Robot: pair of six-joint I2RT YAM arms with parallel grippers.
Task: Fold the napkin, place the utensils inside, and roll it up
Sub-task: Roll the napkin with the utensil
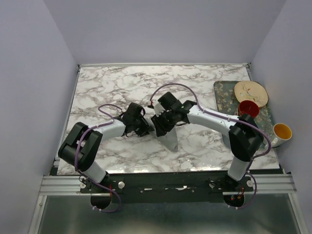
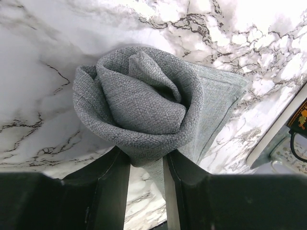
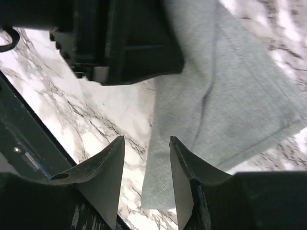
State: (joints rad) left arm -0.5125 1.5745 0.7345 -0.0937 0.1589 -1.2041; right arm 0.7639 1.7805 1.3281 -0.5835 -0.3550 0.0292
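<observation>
At the middle of the marble table [image 1: 112, 87], a little in from the near edge, the napkin [image 1: 169, 139] is gathered up between the two arms, with a loose grey tail that runs from the grippers down toward the near edge. The left gripper [image 2: 147, 160] has its jaws drawn in on a fold at the base of the bunch. Cloth fills the gap at the tips and swells beyond them into a loose, rose-like curl, so it reads as pinched. The right gripper [image 3: 147, 143] comes in from the right with its jaws apart and holds nothing. A flat, hemmed panel of the napkin lies just past its fingertips, its edge crossing the gap. The right arm therefore looks best placed to take that free panel, and the tail's length points nearward. At the far right a floral tray [image 1: 222, 97] carries a plate [image 1: 251, 91] and a red cup [image 1: 247, 107], with a yellow cup [image 1: 282, 131] just off its near corner. No utensils show.
</observation>
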